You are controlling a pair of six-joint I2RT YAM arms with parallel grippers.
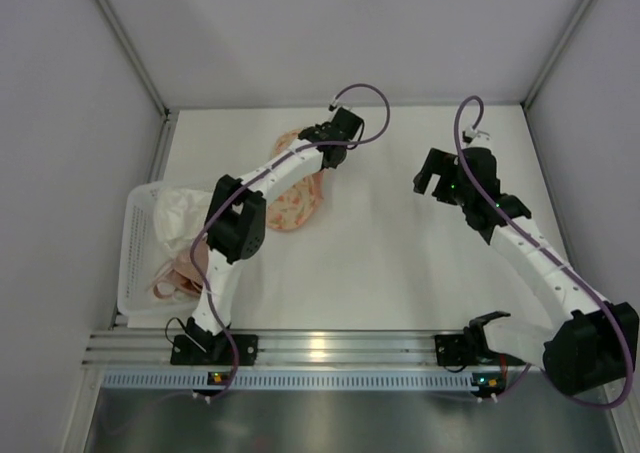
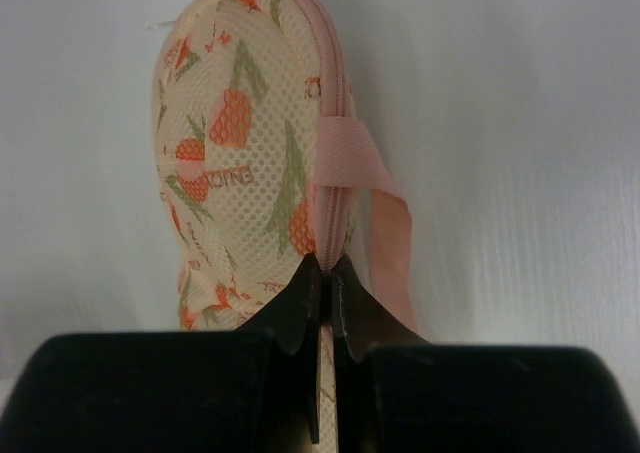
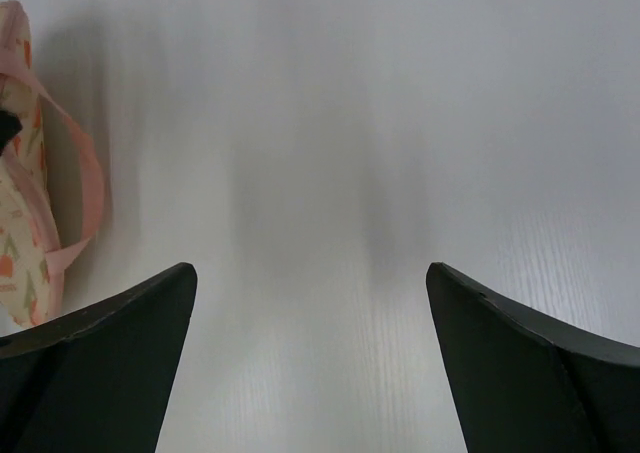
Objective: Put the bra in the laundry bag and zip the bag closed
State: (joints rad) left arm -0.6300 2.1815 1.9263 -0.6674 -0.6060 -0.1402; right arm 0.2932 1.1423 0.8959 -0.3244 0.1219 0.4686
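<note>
The laundry bag (image 1: 300,203) lies at the back centre of the table, cream mesh with an orange floral print. In the left wrist view the laundry bag (image 2: 240,153) stands on edge with its pink zip edge toward me and a pink loop strap (image 2: 350,158) across it. My left gripper (image 2: 328,263) (image 1: 328,153) is shut on that zip edge. To the right of the bag my right gripper (image 1: 432,178) (image 3: 310,273) hangs open over bare table with nothing between its fingers. The laundry bag (image 3: 20,243) shows at the left edge of its view. The bra is out of view.
A white plastic basket (image 1: 130,263) stands at the left edge of the table, holding white and pinkish garments (image 1: 180,268). Grey walls enclose the table on the left, back and right. An aluminium rail (image 1: 330,348) runs along the near edge.
</note>
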